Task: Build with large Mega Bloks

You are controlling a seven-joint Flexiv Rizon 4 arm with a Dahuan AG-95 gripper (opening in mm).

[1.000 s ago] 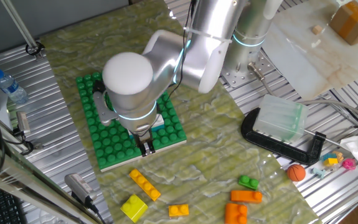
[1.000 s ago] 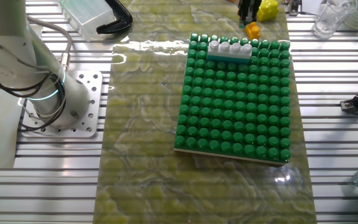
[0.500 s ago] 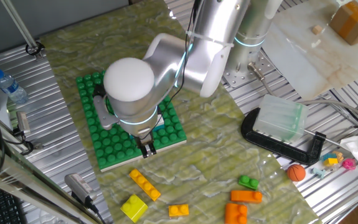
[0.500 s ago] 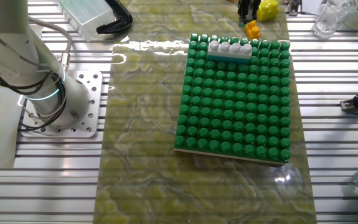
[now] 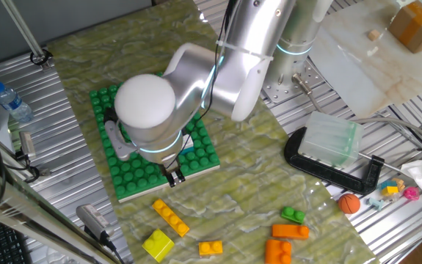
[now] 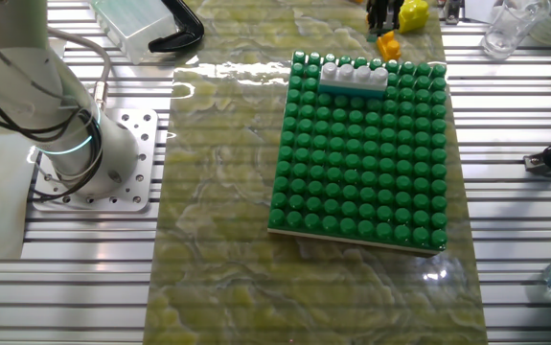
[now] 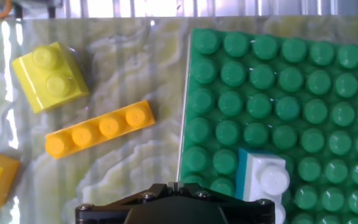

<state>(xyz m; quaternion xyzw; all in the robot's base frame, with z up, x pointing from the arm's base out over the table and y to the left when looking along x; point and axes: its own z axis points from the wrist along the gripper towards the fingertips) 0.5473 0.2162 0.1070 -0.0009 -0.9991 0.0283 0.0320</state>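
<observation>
Your pincer [image 5: 175, 176] hangs at green baseplate [image 6: 361, 153] edge; jaws look together, holding nothing. White-on-teal block [image 6: 354, 76] sits on plate's edge rows. Long yellow-orange brick [image 7: 99, 129] lies just off plate on worktop [image 6: 218, 192]. Risk: skewed descent clips plate, nudges brick.

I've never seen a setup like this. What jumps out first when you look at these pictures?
The silver arm dominates, bent over a green studded baseplate in the middle of the table. One white-on-teal brick sits alone near the plate's edge. Loose yellow bricks and orange bricks lie scattered on the mat beside the plate.
</observation>
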